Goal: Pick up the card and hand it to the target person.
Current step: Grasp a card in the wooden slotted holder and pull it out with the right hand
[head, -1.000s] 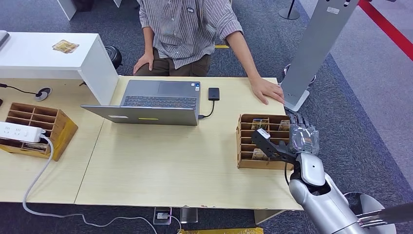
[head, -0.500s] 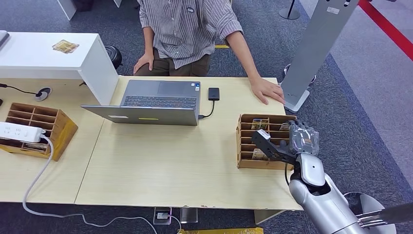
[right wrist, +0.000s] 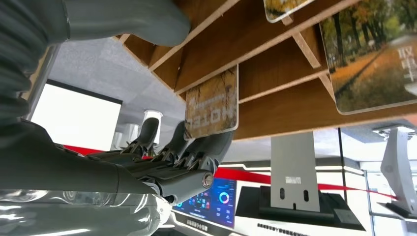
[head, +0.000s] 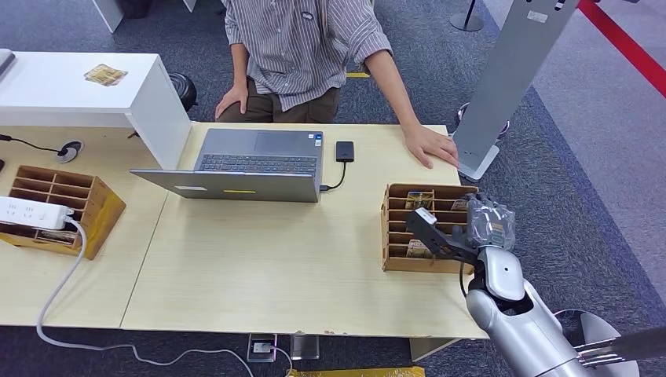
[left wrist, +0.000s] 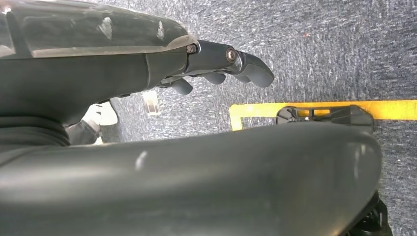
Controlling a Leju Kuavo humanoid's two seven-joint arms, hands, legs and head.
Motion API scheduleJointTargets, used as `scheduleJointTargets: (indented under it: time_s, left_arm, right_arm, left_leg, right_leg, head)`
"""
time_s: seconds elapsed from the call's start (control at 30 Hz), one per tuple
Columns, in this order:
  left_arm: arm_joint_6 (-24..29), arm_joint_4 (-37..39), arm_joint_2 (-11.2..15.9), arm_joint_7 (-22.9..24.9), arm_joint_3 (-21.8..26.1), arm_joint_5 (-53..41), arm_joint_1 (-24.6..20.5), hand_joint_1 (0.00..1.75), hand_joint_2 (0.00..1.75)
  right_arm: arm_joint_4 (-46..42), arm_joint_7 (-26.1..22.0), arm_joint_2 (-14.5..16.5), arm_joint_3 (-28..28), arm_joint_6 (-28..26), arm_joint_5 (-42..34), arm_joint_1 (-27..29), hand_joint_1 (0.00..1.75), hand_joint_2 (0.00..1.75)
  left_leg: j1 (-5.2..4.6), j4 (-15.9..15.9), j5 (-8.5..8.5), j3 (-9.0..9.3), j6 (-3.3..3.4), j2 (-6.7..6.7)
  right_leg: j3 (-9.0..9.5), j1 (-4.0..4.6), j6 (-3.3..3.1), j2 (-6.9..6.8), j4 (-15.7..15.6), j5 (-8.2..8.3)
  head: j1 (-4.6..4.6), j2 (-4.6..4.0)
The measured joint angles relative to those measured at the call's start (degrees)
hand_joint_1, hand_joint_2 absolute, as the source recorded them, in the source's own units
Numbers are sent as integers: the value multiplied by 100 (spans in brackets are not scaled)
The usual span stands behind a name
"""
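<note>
While the pale wood-grain table (head: 259, 267) carries a brown slotted wooden card rack (head: 397, 228), the silver right hand (head: 488, 222) sits at its right end, dark fingers (right wrist: 196, 152) touching a glossy rectangular autumn-print card (right wrist: 212, 103) in a compartment, grasp indeterminate; left hand (left wrist: 221, 64) loosely curled, empty.

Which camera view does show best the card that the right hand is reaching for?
The right wrist view: the card shows close up, sticking out of the rack, right hand fingers beside it. The head view shows the rack small, the hand covering that card. The left wrist view faces carpet.
</note>
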Motion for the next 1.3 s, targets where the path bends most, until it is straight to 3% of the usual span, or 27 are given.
scheduleJointTargets:
  time_s: [0.07,0.63,0.77,1.17,1.3]
  left_arm:
    - [0,0,0,0,-1,0,0,0,0]
    - [1,0,0,0,-16,0,0,0,0]
    - [-71,0,1,-52,-17,10,0,0,175]
    - [-90,0,12,-146,-35,49,1,0,175]
    - [-52,0,43,-98,-35,108,5,0,175]
  right_arm:
    - [-46,0,-2,-2,-43,40,4,135,175]
    - [-354,3,-30,-22,-111,114,32,147,175]
    - [-354,-5,-30,-23,-112,82,32,147,175]
    - [-534,65,-89,-39,-141,-165,72,147,175]
    - [-1101,288,-250,-154,276,-693,132,147,175]
  left_leg:
    - [0,0,0,0,0,0]
    - [0,0,0,0,0,0]
    - [0,0,0,0,0,0]
    - [0,1,0,0,0,0]
    - [0,2,0,0,0,0]
  right_leg:
    - [0,0,0,0,0,0]
    - [0,0,0,0,0,0]
    - [0,0,0,0,0,0]
    - [-1,0,0,0,0,0]
    - [-1,0,0,0,0,0]
  head:
    - [-1,0]
    - [-1,0]
    - [-2,0]
    - [0,0]
    - [-2,0]
